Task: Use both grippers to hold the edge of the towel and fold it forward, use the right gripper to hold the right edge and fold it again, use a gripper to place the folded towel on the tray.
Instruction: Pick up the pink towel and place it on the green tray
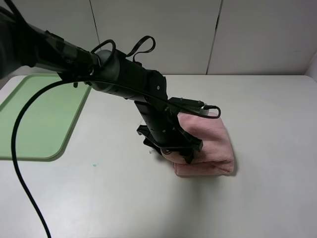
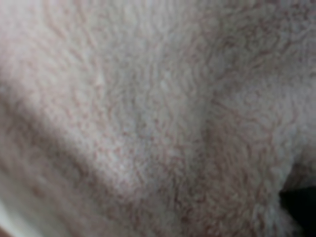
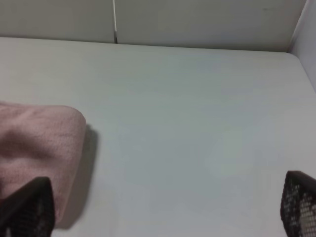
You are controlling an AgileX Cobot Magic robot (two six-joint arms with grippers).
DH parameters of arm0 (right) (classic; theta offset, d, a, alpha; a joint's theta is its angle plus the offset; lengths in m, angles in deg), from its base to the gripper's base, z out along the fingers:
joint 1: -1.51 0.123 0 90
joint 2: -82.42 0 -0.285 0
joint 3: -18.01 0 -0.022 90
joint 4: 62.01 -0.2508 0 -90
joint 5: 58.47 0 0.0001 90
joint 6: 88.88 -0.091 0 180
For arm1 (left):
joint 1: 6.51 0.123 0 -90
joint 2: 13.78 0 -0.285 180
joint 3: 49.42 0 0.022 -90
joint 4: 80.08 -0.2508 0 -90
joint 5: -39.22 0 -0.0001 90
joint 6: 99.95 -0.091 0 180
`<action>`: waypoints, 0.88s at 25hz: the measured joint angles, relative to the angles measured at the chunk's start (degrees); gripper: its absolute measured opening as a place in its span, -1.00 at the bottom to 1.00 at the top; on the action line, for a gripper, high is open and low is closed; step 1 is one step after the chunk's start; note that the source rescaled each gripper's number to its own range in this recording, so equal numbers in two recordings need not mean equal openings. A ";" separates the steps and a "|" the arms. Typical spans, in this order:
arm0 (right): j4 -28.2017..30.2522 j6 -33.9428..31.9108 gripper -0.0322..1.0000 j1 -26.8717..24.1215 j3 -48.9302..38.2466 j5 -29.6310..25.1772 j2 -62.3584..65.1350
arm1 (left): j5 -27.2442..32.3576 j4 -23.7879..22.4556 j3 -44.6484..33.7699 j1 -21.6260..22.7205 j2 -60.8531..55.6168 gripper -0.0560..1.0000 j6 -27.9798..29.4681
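Observation:
The pink towel (image 1: 210,141) lies folded into a thick pad on the white table, right of centre. My left gripper (image 1: 179,151) reaches across from the left and grips the towel's left front edge, with its fingers buried in the fabric. The left wrist view is filled with blurred towel pile (image 2: 148,118). My right gripper (image 3: 163,206) is open and empty, and its arm is out of the exterior view. Its two mesh fingertips (image 3: 29,207) stand wide apart, with the towel's end (image 3: 39,143) beside one of them. The green tray (image 1: 39,119) lies at the far left.
The left arm's black cable (image 1: 22,163) loops over the table's front left. White wall panels stand behind the table. Bare tabletop (image 1: 114,139) lies between the towel and the tray.

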State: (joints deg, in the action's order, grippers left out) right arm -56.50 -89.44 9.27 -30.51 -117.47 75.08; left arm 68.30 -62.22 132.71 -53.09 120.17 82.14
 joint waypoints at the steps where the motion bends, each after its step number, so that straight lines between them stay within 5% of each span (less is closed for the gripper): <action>1: 0.00 0.00 1.00 0.00 0.00 0.00 0.00 | 0.00 0.00 0.15 0.00 0.32 0.39 0.00; 11: 0.00 0.00 1.00 0.00 0.00 0.00 0.00 | 0.06 0.84 0.71 0.00 1.61 -0.47 0.05; 22: 0.00 0.00 1.00 0.00 0.00 0.12 0.00 | 0.41 0.38 0.77 -0.06 1.61 -0.51 0.05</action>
State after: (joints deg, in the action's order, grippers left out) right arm -56.50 -89.44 9.27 -30.51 -117.35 75.08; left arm 68.71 -61.84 133.48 -53.15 121.78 82.19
